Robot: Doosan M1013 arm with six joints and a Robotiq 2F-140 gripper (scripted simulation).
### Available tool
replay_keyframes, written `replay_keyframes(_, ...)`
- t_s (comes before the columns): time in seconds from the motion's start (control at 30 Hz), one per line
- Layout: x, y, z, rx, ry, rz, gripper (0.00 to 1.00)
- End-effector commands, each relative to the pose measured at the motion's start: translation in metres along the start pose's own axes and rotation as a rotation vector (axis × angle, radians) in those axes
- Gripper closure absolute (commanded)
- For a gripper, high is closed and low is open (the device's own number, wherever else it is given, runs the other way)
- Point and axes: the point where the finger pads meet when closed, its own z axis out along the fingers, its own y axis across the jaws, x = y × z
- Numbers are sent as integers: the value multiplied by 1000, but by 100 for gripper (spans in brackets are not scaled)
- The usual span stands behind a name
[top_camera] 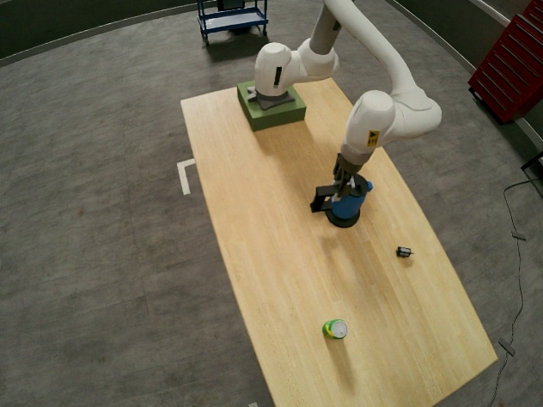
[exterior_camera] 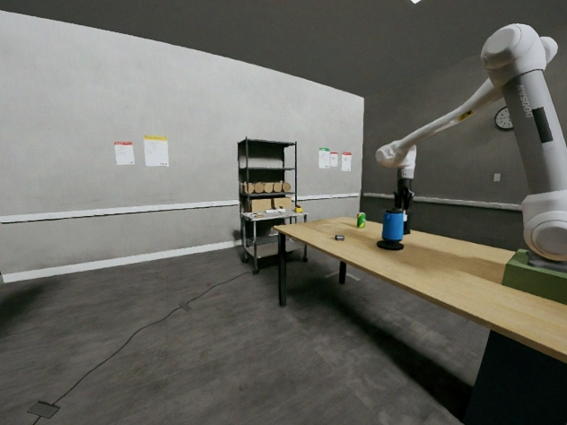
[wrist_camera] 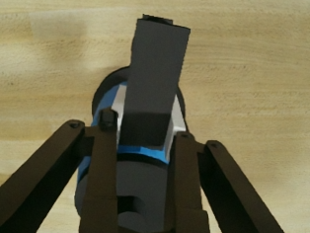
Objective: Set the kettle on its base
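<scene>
A: How did the tool [top_camera: 346, 185] stand?

B: It pointed straight down, its fingers clenched on the black handle of the blue kettle [top_camera: 348, 204]. In the wrist view the handle ran out between the two fingers, away from the camera.

A: And the arm?

B: The white arm [top_camera: 386, 118] rose from a green block [top_camera: 274, 117] at the far end of the tabletop [top_camera: 271, 245], went up out of the top view, came back down through a bent elbow, and the last link hung vertical over the kettle.

A: Where was the kettle?

B: Upright, directly over the round black base [top_camera: 344, 221], near the middle of the tabletop. In the exterior view the blue body [exterior_camera: 393, 225] stood on or just above the base [exterior_camera: 389, 245]; I could not tell whether they touched, and the stud and ring were hidden.

A: Count things for me.

B: One kettle, one base, one green can [top_camera: 335, 329] standing toward the near end, and one small dark object [top_camera: 404, 251] well apart to the side, too small to name. Off the tabletop: one blue cart [top_camera: 205, 21], one red drawer cabinet [top_camera: 510, 69] and one shelf rack [exterior_camera: 247, 183] by the wall.
</scene>
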Motion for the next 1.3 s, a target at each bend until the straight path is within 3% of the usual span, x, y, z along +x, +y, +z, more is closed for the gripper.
replay_keyframes(0.0, -2, -1, -1, 1, -1, 0, 90)
replay_keyframes(1.27, -9, -1, -1, 1, -1, 0, 90)
